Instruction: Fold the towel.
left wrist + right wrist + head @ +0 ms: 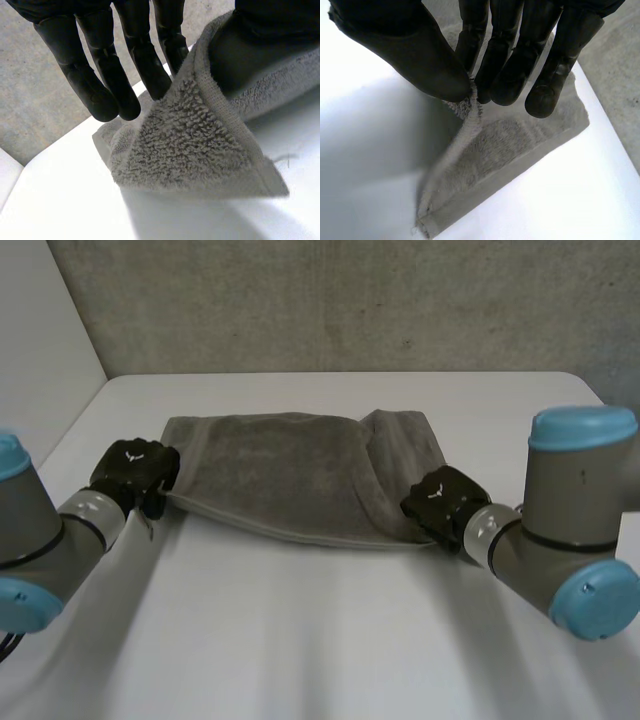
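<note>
A robot test room, like a lab.

Two robot arms with grey joints and blue caps reach over a plain white table (320, 640), the left arm (40, 540) at 8 o'clock and the right arm (570, 530) at 4 o'clock. A rough grey wall (350, 300) that looks like concrete stands behind the table at 12 o'clock. A plain white wall (40, 310) stands at 10 o'clock. One grey towel (280, 475) lies on the table near the middle.

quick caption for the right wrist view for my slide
Right hand pinching an edge of the grey towel, held raised above the white table.
</note>
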Tool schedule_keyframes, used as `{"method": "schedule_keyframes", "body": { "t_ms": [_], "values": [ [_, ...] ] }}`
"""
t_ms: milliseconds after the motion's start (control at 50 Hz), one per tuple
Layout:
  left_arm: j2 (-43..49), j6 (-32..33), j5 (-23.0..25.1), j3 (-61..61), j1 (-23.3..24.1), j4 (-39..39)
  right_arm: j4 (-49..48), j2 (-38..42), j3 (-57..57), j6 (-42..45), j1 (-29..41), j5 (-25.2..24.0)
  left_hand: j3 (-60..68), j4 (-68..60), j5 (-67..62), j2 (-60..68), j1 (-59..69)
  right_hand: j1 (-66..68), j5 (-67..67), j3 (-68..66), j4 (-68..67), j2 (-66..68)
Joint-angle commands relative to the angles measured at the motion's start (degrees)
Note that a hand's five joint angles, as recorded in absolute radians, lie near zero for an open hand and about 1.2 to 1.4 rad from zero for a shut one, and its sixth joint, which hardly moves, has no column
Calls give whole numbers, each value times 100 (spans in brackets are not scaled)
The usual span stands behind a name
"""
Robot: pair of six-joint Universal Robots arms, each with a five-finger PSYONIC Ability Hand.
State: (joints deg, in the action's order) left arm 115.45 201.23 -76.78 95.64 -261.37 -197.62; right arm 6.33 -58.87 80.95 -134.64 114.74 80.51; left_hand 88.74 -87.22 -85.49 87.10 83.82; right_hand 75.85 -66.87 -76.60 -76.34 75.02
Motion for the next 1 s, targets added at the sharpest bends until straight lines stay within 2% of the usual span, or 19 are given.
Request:
{"method": "schedule_keyframes", "body": {
  "t_ms": [20, 40, 60, 80, 100, 320, 500, 760, 1000],
  "values": [
    [-57, -31, -12, 95, -19, -172, -1106, -54, 579, -158, -57, 219, -874, 722, 1549, -710, -382, -645, 747, 720, 694, -562],
    [-57, -40, -12, 86, -19, -172, -1247, -97, 685, -237, -57, 315, -874, 722, 1549, -710, -382, -1838, 1940, 1913, 1887, -1755],
    [-57, -40, -12, 86, -19, -172, -1248, -98, 686, -238, -57, 316, -874, 722, 1549, -710, -382, -1850, 1952, 1925, 1899, -1767],
    [-57, -40, -12, 95, -36, -180, -1353, -133, 790, -325, -57, 403, -874, 722, 1549, -710, -382, -3115, 3217, 3191, 3164, -3033],
    [-57, -40, -21, 95, -45, -181, -1432, -133, 869, -395, -57, 430, -874, 722, 1549, -710, -382, -3828, 3929, 3903, 3876, -3745],
    [-49, -75, -38, 77, -168, -286, -1705, -107, 1186, -633, -83, 422, -874, 722, 1549, -710, -382, -5111, 5213, 5187, 5160, -5028],
    [-22, -75, -38, 78, -168, -286, -1776, -98, 1222, -748, -109, 430, -874, 722, 1549, -710, -382, -5281, 5383, 5357, 5330, -5198],
    [-31, -75, -47, 78, -168, -286, -1951, 148, 906, -1994, -320, 404, -874, 722, 1549, -710, -382, -4794, 4896, 4870, 4843, -4711],
    [-31, -75, -38, 78, -168, -286, -1864, 456, 686, -2286, -259, 439, -874, 722, 1549, -710, -382, -4827, 4929, 4903, 4876, -4744]
  ]
}}
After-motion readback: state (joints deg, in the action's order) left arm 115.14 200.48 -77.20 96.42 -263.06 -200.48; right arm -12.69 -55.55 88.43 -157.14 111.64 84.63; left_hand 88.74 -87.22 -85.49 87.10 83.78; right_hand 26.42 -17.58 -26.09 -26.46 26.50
